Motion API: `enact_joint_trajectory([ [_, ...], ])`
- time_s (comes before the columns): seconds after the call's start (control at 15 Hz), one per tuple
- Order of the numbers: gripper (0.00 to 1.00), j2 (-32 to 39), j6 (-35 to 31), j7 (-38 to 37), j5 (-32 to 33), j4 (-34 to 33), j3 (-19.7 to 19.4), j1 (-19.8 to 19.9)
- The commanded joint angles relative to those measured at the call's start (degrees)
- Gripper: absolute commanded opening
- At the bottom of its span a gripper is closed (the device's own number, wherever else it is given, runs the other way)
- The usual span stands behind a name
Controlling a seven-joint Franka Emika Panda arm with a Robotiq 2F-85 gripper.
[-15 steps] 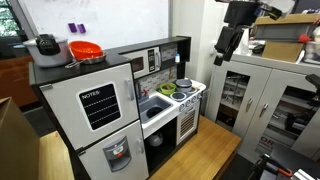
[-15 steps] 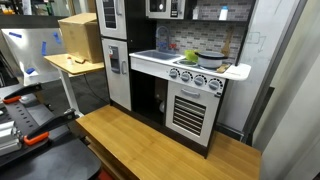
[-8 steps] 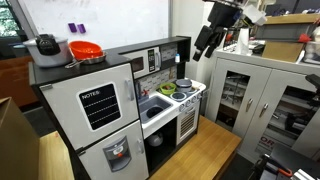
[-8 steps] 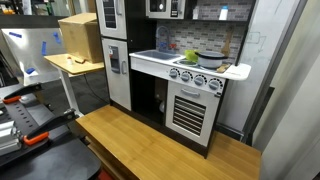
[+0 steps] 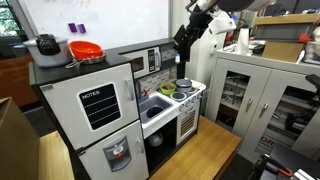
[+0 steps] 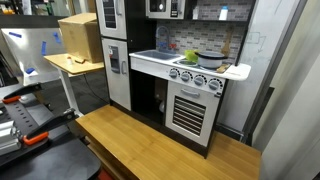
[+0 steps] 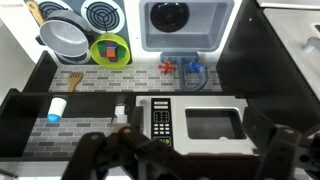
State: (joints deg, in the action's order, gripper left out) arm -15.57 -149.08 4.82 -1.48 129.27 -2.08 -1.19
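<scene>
From where I stand the gripper (image 5: 181,42) hangs high over the toy kitchen (image 5: 120,110), above its stove end and well clear of its top edge. The jaws are spread wide with nothing between them. In the wrist view the dark fingers (image 7: 92,150) come in at the two lower corners, and the microwave (image 7: 190,122) sits framed in the gap between them. It is the nearest thing to the gripper, lying below it and apart from it. The microwave's long side runs across that view, along the same line as the opening of the jaws, so the jaws straddle its length, not its depth. In an exterior view the microwave (image 5: 140,65) sits in the upper cabinet, lower than the gripper and off toward the fridge side. Further from the gripper in the wrist view lie the sink (image 7: 185,20) with its red and blue taps (image 7: 182,68), a grey pot (image 7: 65,38) and a green bowl (image 7: 110,48) just beside it on the stove. Something small and orange seems to sit in the bowl, though I cannot make out what. A fork (image 7: 74,80) lies by the tiled backsplash, and a white bottle with a blue cap lies on a dark ledge off to one side.
</scene>
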Motion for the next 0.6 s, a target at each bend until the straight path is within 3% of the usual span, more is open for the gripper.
enact_joint_trajectory([
  [0.0,1.0,7.07,-3.47,-1.0,1.05,-4.87,-0.2,1.58],
  [0.53,1.0,8.11,-3.6,-0.15,0.16,-5.4,-0.23,1.4],
])
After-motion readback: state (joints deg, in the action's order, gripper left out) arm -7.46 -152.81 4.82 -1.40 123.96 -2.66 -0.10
